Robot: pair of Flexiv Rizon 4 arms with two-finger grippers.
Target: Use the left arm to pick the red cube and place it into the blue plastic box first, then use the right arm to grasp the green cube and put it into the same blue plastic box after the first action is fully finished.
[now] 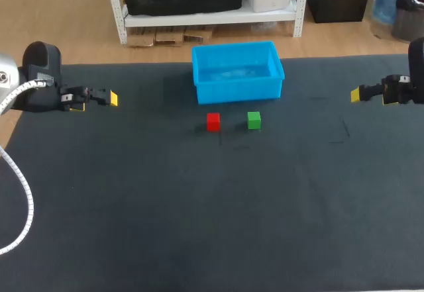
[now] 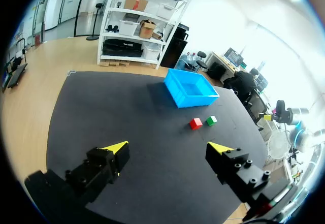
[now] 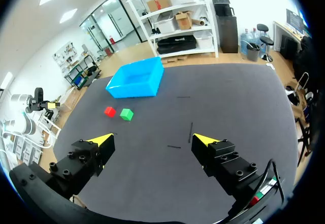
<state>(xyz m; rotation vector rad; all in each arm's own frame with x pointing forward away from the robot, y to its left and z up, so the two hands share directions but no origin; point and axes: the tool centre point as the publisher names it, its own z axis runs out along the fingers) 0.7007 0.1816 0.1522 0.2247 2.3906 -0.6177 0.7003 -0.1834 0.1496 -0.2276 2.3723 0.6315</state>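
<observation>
We are working over a dark matte table mat (image 1: 199, 226), and nothing of the task is done yet. Our left gripper (image 2: 169, 148) is hovering over the mat's left side, its yellow-tipped fingers standing wide apart and holding nothing. Our right gripper (image 3: 152, 140) is gaping just as empty over the right side. Well away from both, the small red cube (image 1: 212, 121) is sitting on the mat near the front wall of the blue plastic box (image 1: 238, 92), with the small green cube (image 1: 254, 120) near it, apart. The box is looking empty to us, so both picks and both placements are waiting, the red one first.
</observation>
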